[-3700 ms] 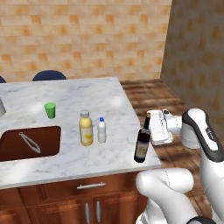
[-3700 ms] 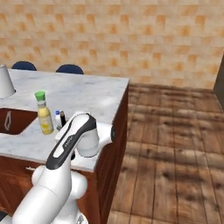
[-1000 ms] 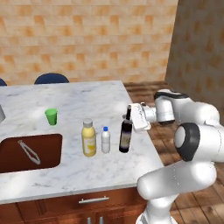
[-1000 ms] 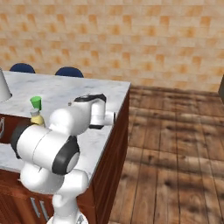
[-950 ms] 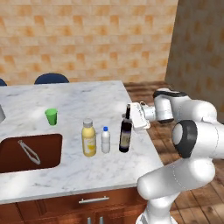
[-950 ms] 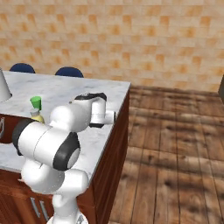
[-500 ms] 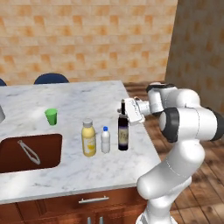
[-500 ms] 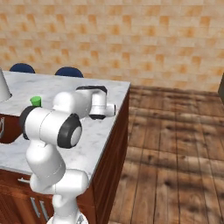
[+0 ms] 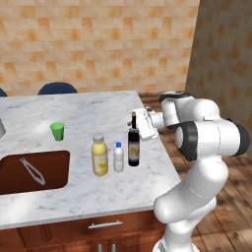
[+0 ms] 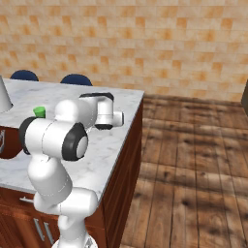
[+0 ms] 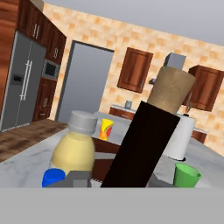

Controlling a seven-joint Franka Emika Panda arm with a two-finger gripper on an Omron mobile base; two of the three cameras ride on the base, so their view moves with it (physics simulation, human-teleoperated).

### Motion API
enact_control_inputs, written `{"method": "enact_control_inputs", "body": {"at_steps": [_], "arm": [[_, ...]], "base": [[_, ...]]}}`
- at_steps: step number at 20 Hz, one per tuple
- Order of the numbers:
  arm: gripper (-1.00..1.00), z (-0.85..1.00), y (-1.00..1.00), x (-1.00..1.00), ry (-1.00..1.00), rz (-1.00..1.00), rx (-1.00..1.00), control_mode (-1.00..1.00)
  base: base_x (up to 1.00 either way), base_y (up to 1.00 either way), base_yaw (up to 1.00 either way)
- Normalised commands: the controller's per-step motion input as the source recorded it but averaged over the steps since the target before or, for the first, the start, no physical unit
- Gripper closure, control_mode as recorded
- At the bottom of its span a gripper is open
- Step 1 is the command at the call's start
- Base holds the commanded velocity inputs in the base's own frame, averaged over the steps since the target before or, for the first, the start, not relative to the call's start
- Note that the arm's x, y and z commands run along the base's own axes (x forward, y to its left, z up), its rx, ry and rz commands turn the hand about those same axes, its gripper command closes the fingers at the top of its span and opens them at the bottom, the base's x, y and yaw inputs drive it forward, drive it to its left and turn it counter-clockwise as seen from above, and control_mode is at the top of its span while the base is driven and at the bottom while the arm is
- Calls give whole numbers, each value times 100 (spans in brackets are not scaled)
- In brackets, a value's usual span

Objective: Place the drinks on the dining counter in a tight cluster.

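Three drinks stand close together on the white marble dining counter (image 9: 74, 106) to the right of the sink: a yellow juice bottle (image 9: 100, 155), a small white bottle (image 9: 118, 157) with a blue cap, and a tall dark wine bottle (image 9: 133, 143). My gripper (image 9: 136, 119) reaches in from the right at the wine bottle's neck. In the hand view the wine bottle (image 11: 148, 135) rises between my gripper (image 11: 117, 181) fingertips, with the juice bottle (image 11: 76, 151) and the blue cap (image 11: 53, 177) just beyond. Whether the fingers press on the neck is unclear.
A green cup (image 9: 57, 131) stands further back on the counter. The brown sink (image 9: 54, 179) holds tongs (image 9: 32, 170). The counter's right edge runs just under my hand. Blue chair backs (image 9: 57, 87) show behind the counter. My arm hides the bottles in the right base view.
The wine bottle has shifted a little left, closer to the small white bottle, and stands upright. My arm's elbow has rolled over while the hand stayed at the bottle's neck.
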Motion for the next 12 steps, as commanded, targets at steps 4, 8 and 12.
{"method": "enact_control_inputs", "body": {"at_steps": [4, 8, 12], "arm": [[100, -4, 22, -9, -11, 0, 0, -100], [100, -19, 21, -6, -2, 0, 1, -100], [100, -6, 10, -6, 0, 0, 6, -100]], "base": [[0, 0, 0], [0, 0, 0], [0, 0, 0]]}}
